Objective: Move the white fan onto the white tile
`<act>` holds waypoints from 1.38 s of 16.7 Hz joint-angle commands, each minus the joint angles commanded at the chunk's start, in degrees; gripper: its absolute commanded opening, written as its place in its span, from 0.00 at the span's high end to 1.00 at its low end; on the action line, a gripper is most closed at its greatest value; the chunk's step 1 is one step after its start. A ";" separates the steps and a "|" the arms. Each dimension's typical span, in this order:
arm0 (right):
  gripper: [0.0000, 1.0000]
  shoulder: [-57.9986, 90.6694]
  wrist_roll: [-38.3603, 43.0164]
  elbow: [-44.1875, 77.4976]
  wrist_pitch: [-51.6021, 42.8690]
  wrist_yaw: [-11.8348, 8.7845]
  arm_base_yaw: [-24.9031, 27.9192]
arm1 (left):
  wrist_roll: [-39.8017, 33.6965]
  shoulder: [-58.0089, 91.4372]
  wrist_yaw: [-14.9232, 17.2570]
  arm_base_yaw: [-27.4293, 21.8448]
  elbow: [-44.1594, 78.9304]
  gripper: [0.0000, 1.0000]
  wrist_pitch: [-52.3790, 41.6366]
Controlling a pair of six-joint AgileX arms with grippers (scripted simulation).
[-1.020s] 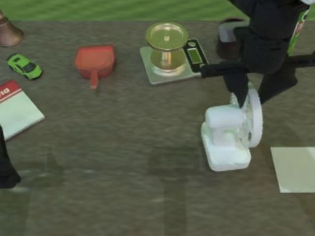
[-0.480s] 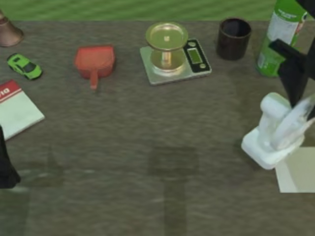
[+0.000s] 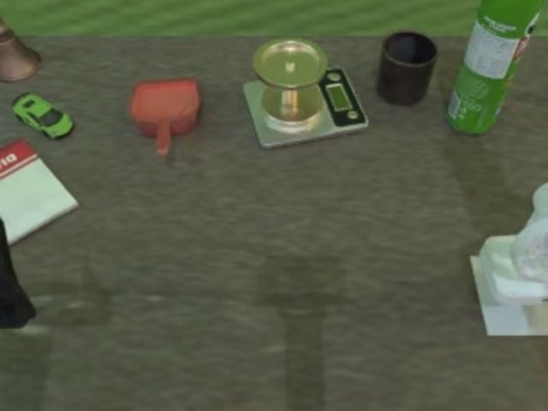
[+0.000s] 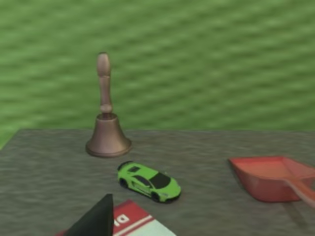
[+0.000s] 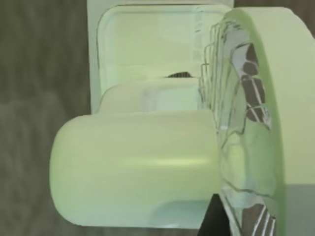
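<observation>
Right wrist view puts our right gripper point(image 5: 212, 216) against the white fan point(image 5: 162, 162), fingers too hidden to tell their spread, and since a second ago we have carried the fan from mid-table onto the white tile point(image 3: 505, 318) at the right edge, so placement looks nearly done, while our left arm point(image 3: 10, 287) stays parked at the left edge.

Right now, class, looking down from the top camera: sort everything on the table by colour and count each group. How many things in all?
White: 3 (white fan, white tile, pad with red corner)
Green: 2 (toy car, bottle)
Red: 1 (dustpan)
Brown: 2 (bell, cup)
Silver and gold: 1 (scale)
Total: 9
</observation>
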 joint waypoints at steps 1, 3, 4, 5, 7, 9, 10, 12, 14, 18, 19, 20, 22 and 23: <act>1.00 -0.44 0.94 -0.56 0.15 0.01 -0.28 | 0.00 0.00 0.00 0.00 0.00 0.00 0.00; 1.00 -0.60 1.28 -0.77 0.21 0.01 -0.38 | 0.00 0.00 0.00 0.00 0.00 0.00 0.00; 1.00 -0.60 1.28 -0.77 0.21 0.01 -0.38 | 0.00 0.00 0.00 0.00 0.00 0.00 0.00; 1.00 -0.60 1.28 -0.77 0.21 0.01 -0.38 | 0.00 0.00 0.00 0.00 0.00 0.00 0.00; 1.00 -0.35 1.26 -0.83 0.37 0.00 -0.08 | 0.00 0.00 0.00 0.00 0.00 0.00 0.00; 1.00 -0.24 1.29 -2.68 2.44 -0.01 -0.26 | 0.00 0.00 0.00 0.00 0.00 0.00 0.00; 1.00 -0.14 1.31 -3.99 3.94 -0.01 -0.37 | 0.00 0.00 0.00 0.00 0.00 0.00 0.00; 1.00 0.17 1.25 -6.67 6.97 0.01 -0.41 | 0.00 0.00 0.00 0.00 0.00 0.00 0.00; 1.00 0.27 1.24 -7.77 8.08 0.01 -0.45 | 0.00 0.00 0.00 0.00 0.00 0.00 0.00; 0.92 0.27 1.24 -7.77 8.08 0.01 -0.45 | 0.00 0.00 0.00 0.00 0.00 0.00 0.00; 0.85 0.27 1.24 -7.77 8.08 0.01 -0.45 | 0.00 0.00 0.00 0.00 0.00 0.00 0.00; 0.77 0.27 1.24 -7.77 8.08 0.01 -0.45 | 0.00 0.00 0.00 0.00 0.00 0.00 0.00; 0.62 0.27 1.24 -7.77 8.08 0.01 -0.45 | 0.00 0.00 0.00 0.00 0.00 0.00 0.00; 0.55 0.27 1.24 -7.77 8.08 0.01 -0.45 | 0.00 0.00 0.00 0.00 0.00 0.00 0.00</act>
